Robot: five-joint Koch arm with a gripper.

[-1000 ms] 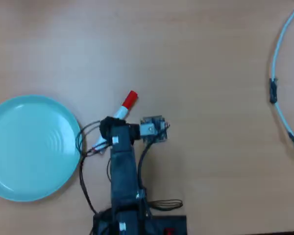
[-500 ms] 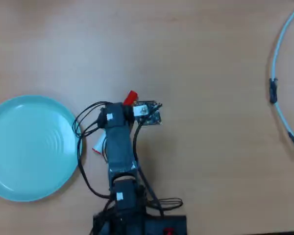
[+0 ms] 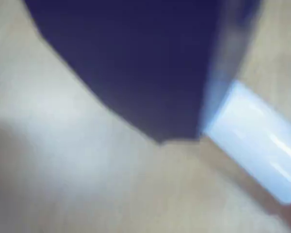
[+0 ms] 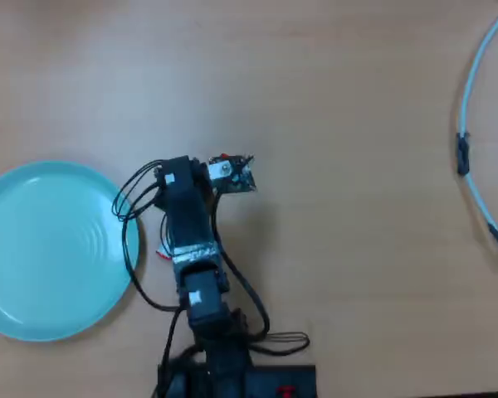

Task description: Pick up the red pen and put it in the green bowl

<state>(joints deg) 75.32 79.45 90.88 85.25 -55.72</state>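
The wrist view is blurred and very close to the table. A dark blue jaw fills its top and middle, and its tip marks my gripper (image 3: 184,138) just above the wood. The red pen (image 3: 257,145) lies right beside that tip, its white barrel running down to the right to the red cap at the frame edge. I cannot see a second jaw clearly, nor whether the pen is clamped. In the overhead view the arm (image 4: 187,215) covers the gripper and the pen, and only a red bit (image 4: 163,254) shows at its left. The green bowl (image 4: 41,249) lies empty at the left.
A thin light-blue hoop (image 4: 473,149) with dark clips curves along the right edge of the overhead view. The arm's base and cables (image 4: 232,365) sit at the bottom centre. The table is bare light wood (image 4: 332,99).
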